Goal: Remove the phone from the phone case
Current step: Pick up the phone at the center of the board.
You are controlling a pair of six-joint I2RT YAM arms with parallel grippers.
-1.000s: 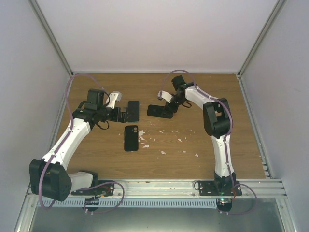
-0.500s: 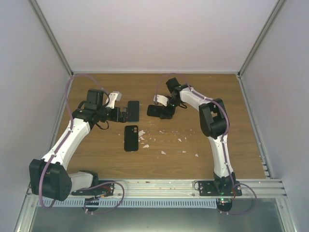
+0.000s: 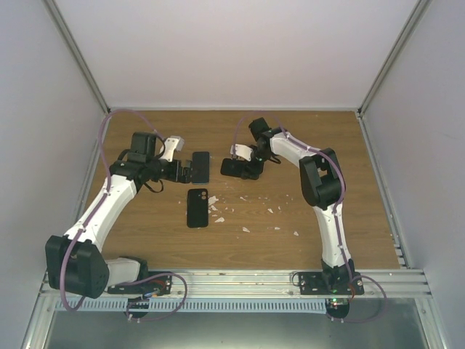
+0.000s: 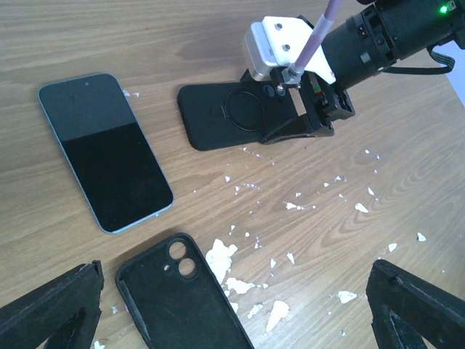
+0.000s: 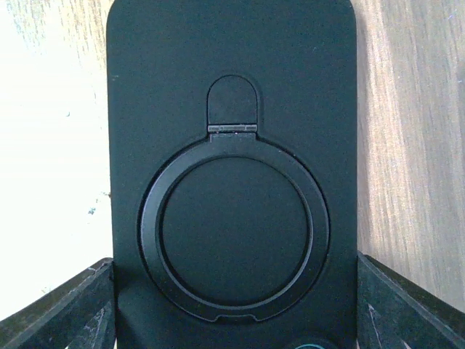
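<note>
The black case with a ring on its back [image 5: 232, 145] lies back up on the wooden surface [image 4: 407, 189], toward the far side and a little right of the middle. The round ring [image 5: 234, 233] is folded flat against it. With that side up, it cannot be seen whether a phone sits inside. The right arm [image 3: 320, 178] reaches over to it from the right. The right jaws stand apart, one finger [image 5: 58, 305] along each long edge of the case, right at the edges. They press on the case.

To the left of this case, near it but apart, a bare phone [image 4: 105, 161] lies screen up, its screen dark. A second black case [image 4: 178, 298] (it has a two-hole camera cutout) lies closer to the arm bases than the phone, also apart from it. Small white flakes [image 4: 225, 262] are scattered on the wood beside this second case and off to its right.

The left arm [image 3: 109, 207] stretches in from the left and ends just beside the bare phone. The left jaws are spread wide and hold nothing. Their dark fingers [image 4: 51, 309] show in the two lower corners of the wrist view, with the second case between them
</note>
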